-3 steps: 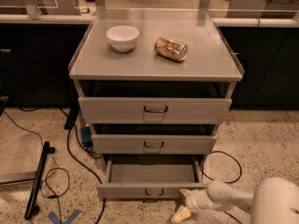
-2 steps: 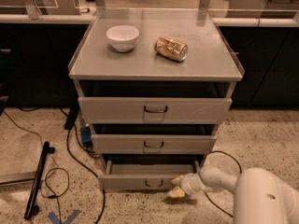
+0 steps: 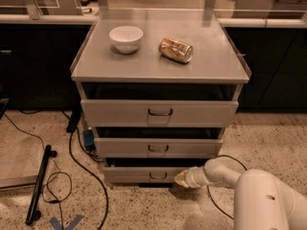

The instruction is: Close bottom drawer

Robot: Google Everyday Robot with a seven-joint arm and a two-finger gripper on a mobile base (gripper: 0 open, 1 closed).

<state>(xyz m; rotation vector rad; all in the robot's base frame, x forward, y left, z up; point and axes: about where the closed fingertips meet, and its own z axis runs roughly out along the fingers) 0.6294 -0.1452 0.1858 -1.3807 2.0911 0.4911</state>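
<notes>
Camera view, please: where is the slim grey metal bottom drawer (image 3: 139,175)?

– Lowest in the grey three-drawer cabinet (image 3: 144,68), under the middle drawer front (image 3: 120,147). By my reading it is nearly home, with a dark gap showing above its panel.

– And the cream-coloured gripper (image 3: 181,179)?

– At the foot of the cabinet, its tip against the bottom drawer's front, just right of the small dark wire handle (image 3: 158,176). I cannot tell whether it is clenched or released.

– How should it finish?

– Push straight into the cabinet, level and slow. The contact sits off-centre, so the tray may skew; nudging nearer the handle would help. Stop once the panel seats. A hard shove could set the gold can (image 3: 176,50) lying on top of the cabinet rolling, beside the white bowl (image 3: 126,38).
</notes>
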